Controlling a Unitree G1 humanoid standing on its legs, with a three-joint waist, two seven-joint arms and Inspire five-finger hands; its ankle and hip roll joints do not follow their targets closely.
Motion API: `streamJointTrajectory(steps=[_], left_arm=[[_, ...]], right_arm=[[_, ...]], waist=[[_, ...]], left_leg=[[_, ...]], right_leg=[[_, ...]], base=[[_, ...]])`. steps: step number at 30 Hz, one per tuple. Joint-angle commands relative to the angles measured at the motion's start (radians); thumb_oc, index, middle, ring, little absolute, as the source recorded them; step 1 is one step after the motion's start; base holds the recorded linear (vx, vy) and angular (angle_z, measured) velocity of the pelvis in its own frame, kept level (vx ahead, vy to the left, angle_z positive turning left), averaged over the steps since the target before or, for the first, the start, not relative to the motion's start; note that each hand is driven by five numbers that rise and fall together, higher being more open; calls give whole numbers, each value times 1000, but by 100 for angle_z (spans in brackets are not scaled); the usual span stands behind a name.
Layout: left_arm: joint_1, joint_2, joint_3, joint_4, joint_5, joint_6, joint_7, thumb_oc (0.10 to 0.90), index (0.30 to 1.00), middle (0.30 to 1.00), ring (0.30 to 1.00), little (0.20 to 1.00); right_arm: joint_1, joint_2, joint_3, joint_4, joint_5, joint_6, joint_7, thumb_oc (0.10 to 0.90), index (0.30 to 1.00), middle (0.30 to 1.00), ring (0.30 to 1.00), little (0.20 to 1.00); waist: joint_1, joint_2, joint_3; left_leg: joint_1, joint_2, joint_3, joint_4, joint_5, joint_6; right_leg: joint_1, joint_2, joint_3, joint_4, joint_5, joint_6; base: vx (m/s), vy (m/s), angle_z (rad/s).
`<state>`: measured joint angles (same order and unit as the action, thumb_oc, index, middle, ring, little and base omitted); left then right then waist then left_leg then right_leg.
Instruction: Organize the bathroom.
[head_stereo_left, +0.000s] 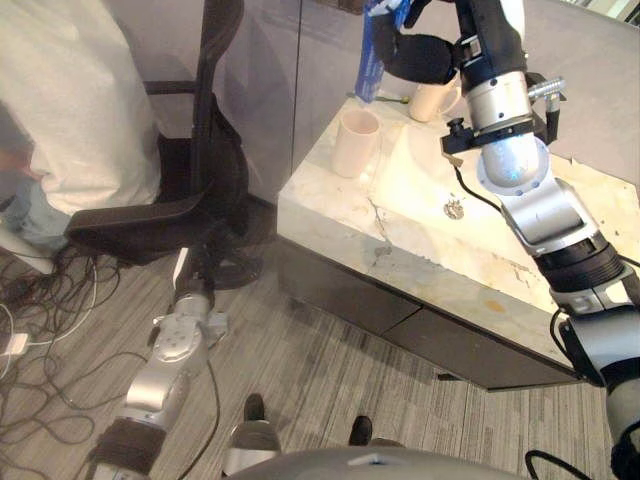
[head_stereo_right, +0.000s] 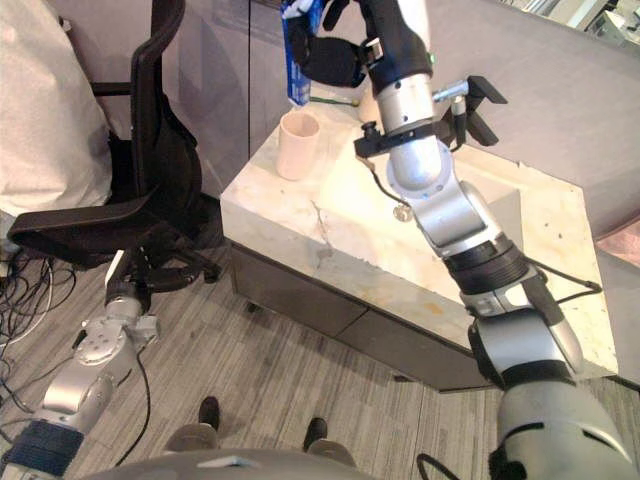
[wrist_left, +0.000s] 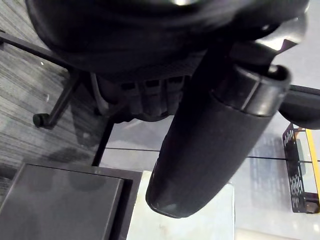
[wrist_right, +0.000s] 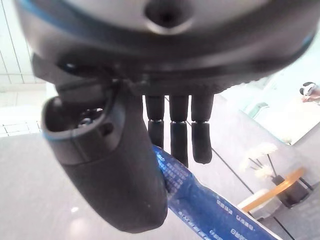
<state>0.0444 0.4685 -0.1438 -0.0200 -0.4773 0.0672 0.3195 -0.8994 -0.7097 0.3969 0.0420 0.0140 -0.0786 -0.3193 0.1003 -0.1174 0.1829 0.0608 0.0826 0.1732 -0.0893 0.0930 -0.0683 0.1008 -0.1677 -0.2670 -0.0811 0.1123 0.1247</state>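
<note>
Reaching over the far corner of the marble-topped desk (head_stereo_left: 430, 240), our right hand (head_stereo_left: 425, 55) holds a blue tube (head_stereo_left: 372, 55) up in the air, thumb on one side and fingers (wrist_right: 172, 135) curled against the other, as the right wrist view shows from close in. We see the tube hanging upright above the desk's back edge, clear of the surface. Just below and in front of it stands a pale pink cup (head_stereo_left: 355, 142) near the desk's left corner, upright and empty as far as we can tell. A second cream cup (head_stereo_left: 432, 100) sits behind the right hand, next to the wall, partly hidden by the wrist. To the right of the pink cup the desk top dips into a shallow sink (head_stereo_left: 440, 190) with a small metal drain (head_stereo_left: 454, 210).

Our left hand (wrist_left: 210, 150) hangs low beside the desk, by a black office chair (head_stereo_left: 190, 200), its thumb straight and relaxed, nothing in its grasp. A person in a white top (head_stereo_left: 70, 90) sits in the chair at the left edge of the scene. Tangled cables (head_stereo_left: 40, 330) lie on the grey floor (head_stereo_left: 330, 370) beneath them.
</note>
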Motion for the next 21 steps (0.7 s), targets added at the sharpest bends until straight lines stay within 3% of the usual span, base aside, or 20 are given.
streamJointTrajectory(steps=[1, 21], left_arm=[[-46, 6, -16, -68, 39, -84, 2, 800, 900, 900, 900, 900], [10, 19, -10, -38, 45, -115, -20, 800, 900, 900, 900, 900]], right_arm=[[-94, -17, -49, 9, -7, -44, -32, 400, 300, 300, 300, 300], [-86, -14, -52, 179, -155, -153, -218, 400, 300, 300, 300, 300]], waist=[[26, 36, -143], [73, 38, -132]], left_leg=[[4, -23, -52, 2, -102, 21], [13, -33, -54, 2, -105, 29]], right_leg=[[31, -12, -22, 75, -130, 67], [60, -19, -50, 86, -146, 65]], base=[[18, -5, -6], [61, 1, 3]])
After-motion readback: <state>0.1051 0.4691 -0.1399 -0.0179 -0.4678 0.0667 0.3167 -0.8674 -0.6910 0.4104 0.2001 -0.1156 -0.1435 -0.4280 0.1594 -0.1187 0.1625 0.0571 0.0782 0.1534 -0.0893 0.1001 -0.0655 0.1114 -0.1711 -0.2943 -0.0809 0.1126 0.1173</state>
